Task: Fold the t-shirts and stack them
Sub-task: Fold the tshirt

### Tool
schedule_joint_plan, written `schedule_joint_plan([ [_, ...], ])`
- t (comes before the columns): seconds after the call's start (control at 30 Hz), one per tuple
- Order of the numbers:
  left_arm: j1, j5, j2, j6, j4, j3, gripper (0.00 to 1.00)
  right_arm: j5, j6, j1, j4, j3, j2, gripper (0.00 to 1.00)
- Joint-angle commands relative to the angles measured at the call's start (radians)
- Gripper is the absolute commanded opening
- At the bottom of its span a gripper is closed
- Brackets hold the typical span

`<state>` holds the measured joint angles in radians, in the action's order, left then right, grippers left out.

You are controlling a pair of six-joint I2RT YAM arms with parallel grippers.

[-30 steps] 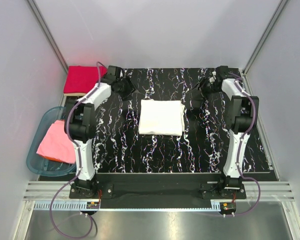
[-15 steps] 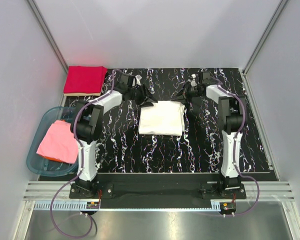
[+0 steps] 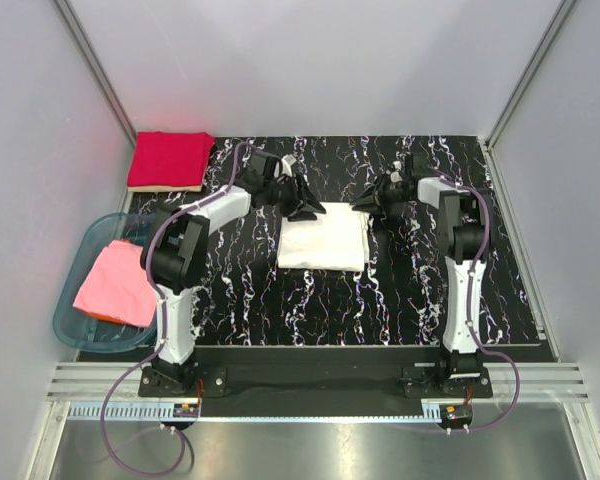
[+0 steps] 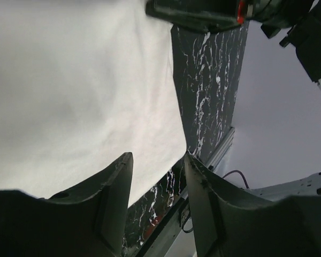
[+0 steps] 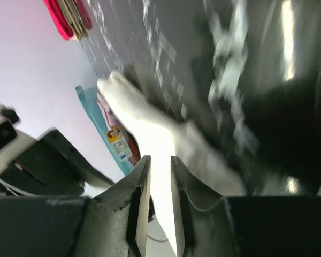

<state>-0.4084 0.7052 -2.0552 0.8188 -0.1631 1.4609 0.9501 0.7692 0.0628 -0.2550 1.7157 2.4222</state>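
Spreading under both arms, the black white-streaked mat (image 3: pixel 410 290) carries the white t-shirt (image 3: pixel 322 238), folded into a smooth, flat rectangle between the two grippers. The red t-shirt (image 3: pixel 170 160), folded square, lies well off the left gripper's (image 3: pixel 305 207) outer side. The pink t-shirt (image 3: pixel 113 285) sits rumpled in a teal tub (image 3: pixel 75 262) nearer the front. The left jaws stand apart at the white shirt's edge. The right gripper (image 3: pixel 365 203) shows a narrow gap, but the blurred view hides whether it pinches cloth.
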Motion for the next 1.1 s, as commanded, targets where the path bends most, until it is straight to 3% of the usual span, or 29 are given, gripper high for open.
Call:
schedule_joint_plan([
  [0.0,0.016,0.06,-0.023,0.008,0.017,0.098,0.47,-0.024,-0.034,0.02,-0.082,-0.063,-0.213,0.29],
  [0.2,-0.003,0.082,0.033,0.04,0.066,0.032,0.36,0.018,-0.07,0.083,-0.118,-0.26,-0.388,0.29],
  [0.4,-0.003,0.099,0.073,0.008,0.056,-0.073,0.29,0.033,-0.1,0.19,-0.075,-0.402,-0.394,0.15],
  [0.7,-0.009,0.083,0.139,-0.058,-0.039,-0.091,0.3,-0.005,-0.209,0.15,-0.03,-0.616,-0.396,0.09],
  [0.87,-0.038,0.083,0.152,-0.049,-0.035,-0.112,0.3,-0.007,-0.173,0.146,-0.053,-0.625,-0.537,0.11],
  [1.07,-0.066,0.094,0.103,-0.04,0.023,-0.152,0.3,-0.008,-0.154,0.149,-0.026,-0.645,-0.517,0.11],
])
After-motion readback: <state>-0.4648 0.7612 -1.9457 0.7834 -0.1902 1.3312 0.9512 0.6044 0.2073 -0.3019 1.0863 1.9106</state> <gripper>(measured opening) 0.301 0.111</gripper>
